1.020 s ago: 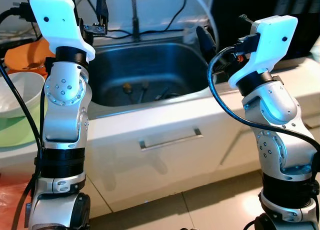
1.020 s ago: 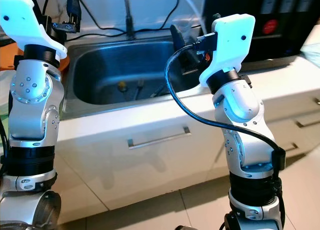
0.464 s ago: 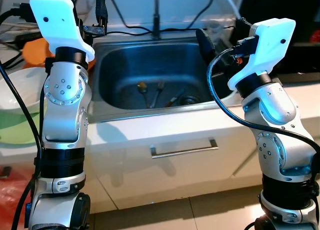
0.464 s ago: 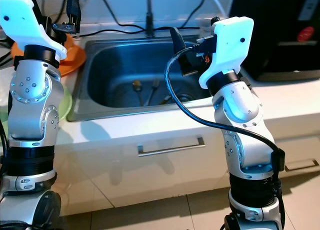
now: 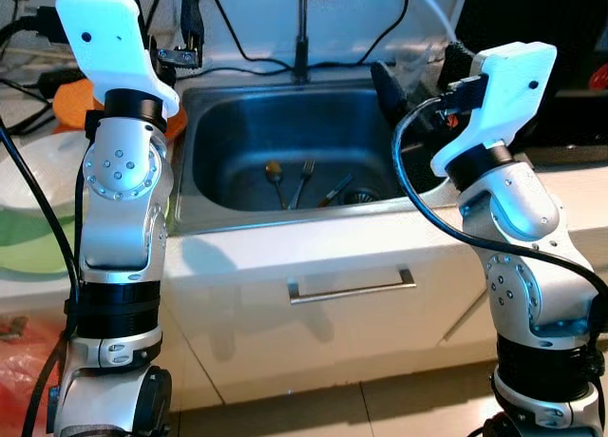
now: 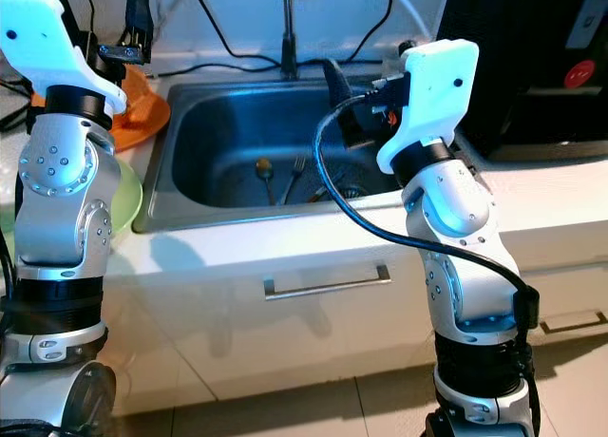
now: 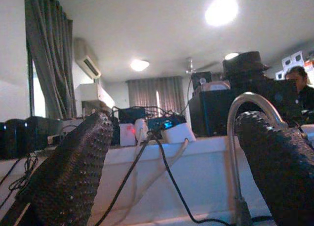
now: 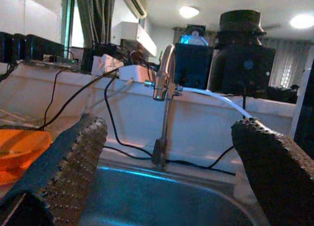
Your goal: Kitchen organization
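Jaws spread and empty on both grippers, left gripper [image 7: 171,172] and right gripper [image 8: 167,182], raised over the stainless steel sink [image 5: 237,142]; possibly a metal fork [image 5: 302,179] lying lengthwise toward the tap.

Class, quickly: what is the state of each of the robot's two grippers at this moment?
Left gripper: open, holding nothing, raised near the sink's left rim.
Right gripper: open, holding nothing, above the sink, facing the faucet.
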Tool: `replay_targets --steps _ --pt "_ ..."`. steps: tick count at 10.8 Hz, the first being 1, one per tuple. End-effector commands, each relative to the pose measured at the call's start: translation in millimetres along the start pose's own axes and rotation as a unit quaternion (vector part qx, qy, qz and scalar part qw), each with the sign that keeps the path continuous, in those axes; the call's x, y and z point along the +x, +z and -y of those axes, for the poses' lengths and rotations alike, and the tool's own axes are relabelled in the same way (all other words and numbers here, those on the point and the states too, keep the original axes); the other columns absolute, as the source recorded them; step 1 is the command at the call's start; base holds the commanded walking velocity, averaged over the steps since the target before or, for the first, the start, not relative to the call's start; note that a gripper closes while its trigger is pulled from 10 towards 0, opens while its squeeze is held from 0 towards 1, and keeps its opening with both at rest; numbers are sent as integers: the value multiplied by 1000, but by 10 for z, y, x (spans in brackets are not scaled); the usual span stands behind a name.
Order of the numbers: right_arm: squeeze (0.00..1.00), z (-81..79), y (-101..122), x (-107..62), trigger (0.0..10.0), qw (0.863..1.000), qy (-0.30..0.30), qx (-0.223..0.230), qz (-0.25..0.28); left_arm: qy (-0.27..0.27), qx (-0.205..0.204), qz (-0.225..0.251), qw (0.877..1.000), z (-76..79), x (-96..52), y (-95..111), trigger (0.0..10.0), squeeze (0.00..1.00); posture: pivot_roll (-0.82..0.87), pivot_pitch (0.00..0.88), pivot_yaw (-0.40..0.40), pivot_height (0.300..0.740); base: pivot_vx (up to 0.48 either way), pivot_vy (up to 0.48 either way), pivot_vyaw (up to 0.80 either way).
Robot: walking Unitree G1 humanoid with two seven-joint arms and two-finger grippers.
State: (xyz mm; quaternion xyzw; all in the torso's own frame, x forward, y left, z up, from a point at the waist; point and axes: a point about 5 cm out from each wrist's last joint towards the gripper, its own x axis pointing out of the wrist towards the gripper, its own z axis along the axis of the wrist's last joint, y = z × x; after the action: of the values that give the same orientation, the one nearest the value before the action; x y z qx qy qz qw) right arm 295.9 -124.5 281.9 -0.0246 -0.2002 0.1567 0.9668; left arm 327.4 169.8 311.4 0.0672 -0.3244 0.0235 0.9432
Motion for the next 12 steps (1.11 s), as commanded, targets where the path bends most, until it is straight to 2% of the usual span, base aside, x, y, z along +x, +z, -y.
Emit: replay_targets --steps 1,3,7,8,9,12 --pt "0 -19 12 -2 10000 1000 7 3 0 4 3 -13 1000 -26 -9 -41 10000 0 6 30 7 740 439 0 0" --pt "0 -21 7 -4 10000 1000 7 3 -1 4 1 -13 1000 -22 -14 -43 10000 0 7 32 7 740 437 0 0" --pt "0 -18 3 -10 10000 1000 5 5 -3 3 1 -20 1000 -16 -16 -56 10000 0 5 36 8 740 369 307 0" --pt "0 -19 0 -11 10000 1000 6 5 -4 3 -10 -14 1000 -4 -21 -41 10000 0 5 36 8 740 259 0 0" --pt "0 -17 0 -13 10000 1000 6 5 -4 2 -19 -7 1000 10 -28 -23 10000 0 5 38 6 740 0 0 0" --pt "0 -23 -9 -14 10000 1000 6 6 -6 -1 -6 -15 1000 19 -39 -23 10000 0 7 41 7 740 0 0 0"
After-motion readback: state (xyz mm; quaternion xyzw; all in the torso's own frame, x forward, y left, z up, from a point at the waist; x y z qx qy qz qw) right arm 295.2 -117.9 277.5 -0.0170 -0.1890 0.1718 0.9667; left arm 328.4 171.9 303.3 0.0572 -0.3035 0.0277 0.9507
